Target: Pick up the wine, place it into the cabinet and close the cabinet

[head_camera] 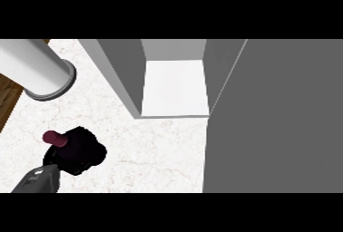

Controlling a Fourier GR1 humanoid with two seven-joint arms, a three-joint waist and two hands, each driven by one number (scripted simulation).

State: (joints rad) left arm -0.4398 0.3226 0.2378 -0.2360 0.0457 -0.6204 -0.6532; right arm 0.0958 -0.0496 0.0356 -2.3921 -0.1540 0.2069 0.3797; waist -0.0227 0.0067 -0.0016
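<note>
At the lower left edge, a grey forearm [36, 181] comes in and ends in the left hand [84, 156]. The hand is black, and its fingers are curled round the wine [55, 137].

Only the top of the wine shows plainly: a round, dark red cap on a short neck, sticking out of the hand at its upper left. The body is dark and merges with the black fingers, so its outline cannot be told. The bottle is seen almost end on, so its long axis runs roughly up toward the viewer. The cap leans a little to the view's left and away. Whether its base touches the surface cannot be told.

The wine is over the left part of the white marbled tabletop [147, 154], well apart from the cabinet [124, 72].

Farther back, the cabinet stands open, showing a white shelf [175, 88] between grey walls. Its grey door [275, 118] fills the right side.

At the far left lies a pale cylinder [33, 68] with a rimmed end, at the tabletop's edge beside a strip of wooden floor [8, 97].
</note>
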